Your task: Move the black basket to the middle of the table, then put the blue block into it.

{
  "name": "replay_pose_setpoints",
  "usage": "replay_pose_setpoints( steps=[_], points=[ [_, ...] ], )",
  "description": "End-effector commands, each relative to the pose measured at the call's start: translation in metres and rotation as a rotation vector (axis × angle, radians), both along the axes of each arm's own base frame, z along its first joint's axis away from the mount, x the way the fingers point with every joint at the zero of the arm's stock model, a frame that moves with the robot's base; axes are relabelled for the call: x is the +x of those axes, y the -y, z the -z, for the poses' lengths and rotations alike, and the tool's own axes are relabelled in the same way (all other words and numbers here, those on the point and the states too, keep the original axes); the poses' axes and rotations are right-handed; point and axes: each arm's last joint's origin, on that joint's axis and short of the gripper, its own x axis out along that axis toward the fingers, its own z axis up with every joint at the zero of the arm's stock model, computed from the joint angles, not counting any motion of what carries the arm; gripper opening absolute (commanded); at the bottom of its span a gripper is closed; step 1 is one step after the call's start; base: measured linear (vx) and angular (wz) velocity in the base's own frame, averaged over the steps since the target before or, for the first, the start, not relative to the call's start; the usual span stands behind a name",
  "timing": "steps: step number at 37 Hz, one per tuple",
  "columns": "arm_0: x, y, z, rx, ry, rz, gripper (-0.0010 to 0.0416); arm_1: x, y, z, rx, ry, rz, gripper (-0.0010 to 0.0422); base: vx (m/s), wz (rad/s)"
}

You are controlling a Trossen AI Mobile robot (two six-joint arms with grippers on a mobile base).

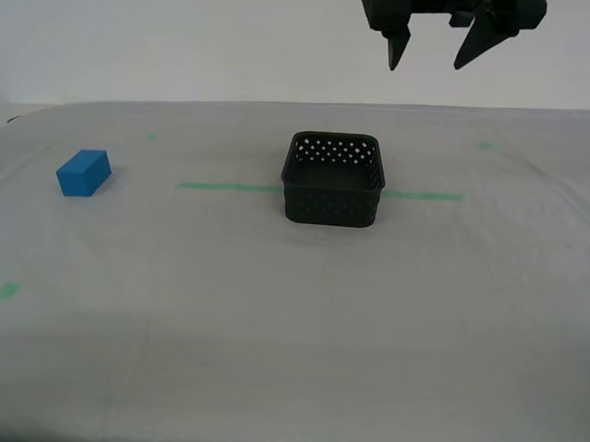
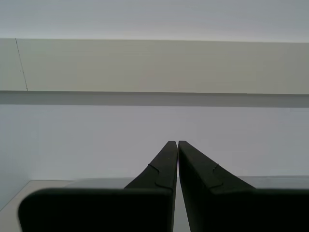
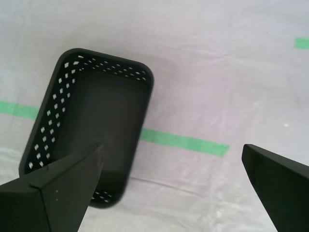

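The black basket (image 1: pixel 332 208) stands empty on the table (image 1: pixel 269 320) at its middle, over the green tape line (image 1: pixel 227 187). The blue block (image 1: pixel 84 172) lies on the cloth at the exterior view's left, far from the basket. My first gripper (image 1: pixel 426 65) hangs open and empty high above the table, a little to the right of the basket. The first wrist view looks down on the basket (image 3: pixel 101 125) past the gripper's (image 3: pixel 171 150) spread fingers. My second gripper (image 2: pixel 174 142) is shut, empty, and faces a wall. It does not show in the exterior view.
Small green marks (image 1: pixel 8 290) sit on the cloth at the front left and near the back edge (image 1: pixel 488 145). The tape line (image 3: pixel 183 141) also runs past the basket in the first wrist view. A pale wall rises behind the table.
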Motion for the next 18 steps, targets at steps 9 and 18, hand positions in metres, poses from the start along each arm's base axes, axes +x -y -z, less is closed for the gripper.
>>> replay_pose_setpoints(
  steps=[9,18],
  points=[
    [-0.011,0.028,-0.022,-0.045,-0.006,0.003,0.04,0.0,0.0,-0.001,0.001,0.007,0.0,0.0,0.0,0.0],
    [-0.023,0.052,-0.021,-0.04,0.013,0.043,0.04,0.0,0.0,-0.001,0.001,0.007,0.0,0.0,0.0,0.0]
  ],
)
